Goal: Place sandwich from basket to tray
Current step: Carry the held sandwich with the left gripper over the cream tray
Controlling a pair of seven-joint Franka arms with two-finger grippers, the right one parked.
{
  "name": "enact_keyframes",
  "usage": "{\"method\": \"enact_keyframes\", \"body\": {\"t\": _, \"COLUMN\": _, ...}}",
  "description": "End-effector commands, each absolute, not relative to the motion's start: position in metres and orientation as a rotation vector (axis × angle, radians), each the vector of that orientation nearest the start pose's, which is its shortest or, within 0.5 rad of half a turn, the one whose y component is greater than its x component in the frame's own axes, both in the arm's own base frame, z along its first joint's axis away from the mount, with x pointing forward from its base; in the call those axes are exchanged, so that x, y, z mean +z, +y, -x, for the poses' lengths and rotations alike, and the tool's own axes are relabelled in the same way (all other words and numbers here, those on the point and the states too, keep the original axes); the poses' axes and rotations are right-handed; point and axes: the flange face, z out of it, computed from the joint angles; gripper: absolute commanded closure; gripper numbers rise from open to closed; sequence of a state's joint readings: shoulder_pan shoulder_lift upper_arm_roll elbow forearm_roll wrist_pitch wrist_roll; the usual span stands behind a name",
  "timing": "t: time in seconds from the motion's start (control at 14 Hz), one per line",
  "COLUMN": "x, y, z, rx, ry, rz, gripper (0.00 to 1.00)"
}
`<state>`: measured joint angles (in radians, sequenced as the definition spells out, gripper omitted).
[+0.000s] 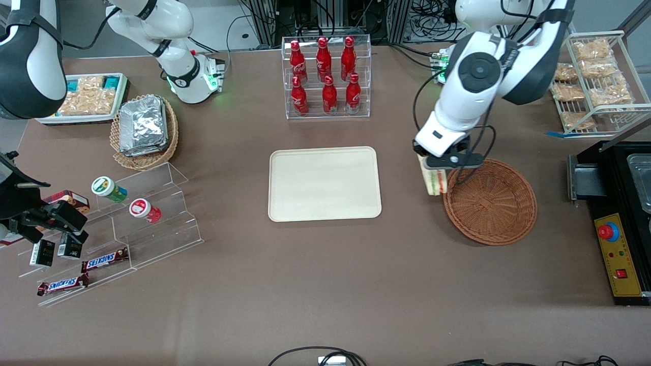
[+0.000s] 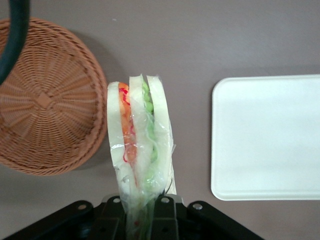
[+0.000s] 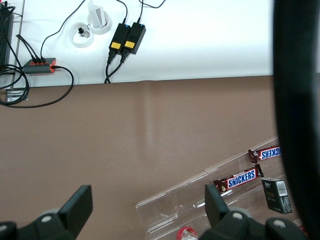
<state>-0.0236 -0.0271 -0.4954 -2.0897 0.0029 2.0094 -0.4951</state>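
My left gripper (image 1: pixel 436 175) is shut on the sandwich (image 1: pixel 435 181), a wrapped wedge of pale bread with red and green filling. It holds the sandwich in the air beside the rim of the reddish-brown wicker basket (image 1: pixel 491 201), between the basket and the cream tray (image 1: pixel 324 184). In the left wrist view the sandwich (image 2: pixel 140 145) hangs from the fingers (image 2: pixel 167 215), with the basket (image 2: pixel 47 97) to one side and the tray (image 2: pixel 267 135) to the other. Nothing shows in the basket or on the tray.
A clear rack of red bottles (image 1: pixel 326 76) stands farther from the front camera than the tray. A wire rack of snack packs (image 1: pixel 592 81) and a black machine (image 1: pixel 618 213) stand at the working arm's end. A tan basket of foil packs (image 1: pixel 144 131) and acrylic steps (image 1: pixel 132 218) lie toward the parked arm's end.
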Motion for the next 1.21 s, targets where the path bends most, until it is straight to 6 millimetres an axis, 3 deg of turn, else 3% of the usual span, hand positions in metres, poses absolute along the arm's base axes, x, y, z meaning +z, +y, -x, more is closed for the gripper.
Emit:
{"method": "enact_keyframes", "body": {"t": 0.0, "x": 0.423, "y": -0.299, "z": -0.454, "rx": 0.072, "ry": 0.157, "rz": 3.096, "gripper": 1.00}}
{"method": "enact_keyframes", "body": {"t": 0.36, "x": 0.397, "y": -0.353, "z": -0.428, "rx": 0.062, "ry": 0.361, "rz": 3.084, "gripper": 1.00}}
{"method": "enact_keyframes", "body": {"t": 0.64, "x": 0.347, "y": -0.400, "z": -0.406, "rx": 0.053, "ry": 0.442, "rz": 3.057, "gripper": 1.00}}
{"method": "enact_keyframes", "body": {"t": 1.14, "x": 0.268, "y": -0.444, "z": -0.400, "rx": 0.103, "ry": 0.401, "rz": 3.045, "gripper": 1.00}}
